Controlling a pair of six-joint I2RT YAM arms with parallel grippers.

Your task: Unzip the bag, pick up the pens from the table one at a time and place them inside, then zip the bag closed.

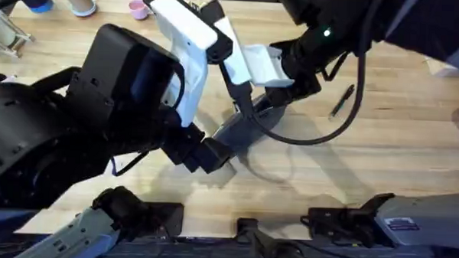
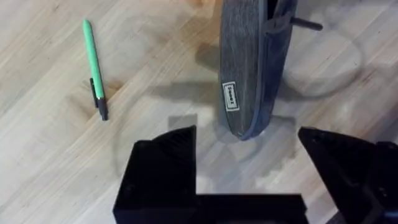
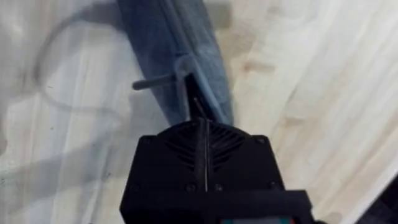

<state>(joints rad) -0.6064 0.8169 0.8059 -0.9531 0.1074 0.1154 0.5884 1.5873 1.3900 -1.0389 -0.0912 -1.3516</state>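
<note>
The grey bag (image 1: 249, 128) lies slantwise in the middle of the table (image 1: 397, 158). My right gripper (image 1: 244, 106) is shut on the bag (image 3: 168, 50) at its zipper line. A short grey tab (image 3: 152, 82) sticks out sideways just past the fingertips. My left gripper (image 2: 249, 155) stands open just short of the near, rounded end of the bag (image 2: 245, 62), which carries a small white label, and touches nothing. A green pen (image 2: 93, 68) lies on the wood beside that end. A dark pen (image 1: 341, 101) lies to the right of the bag.
A blue object (image 1: 35, 3), a paper cup (image 1: 79, 0), a pink item (image 1: 139, 9) and a white holder (image 1: 7, 33) stand along the far left edge. The right arm's black cable (image 1: 313, 136) loops down over the table beside the bag.
</note>
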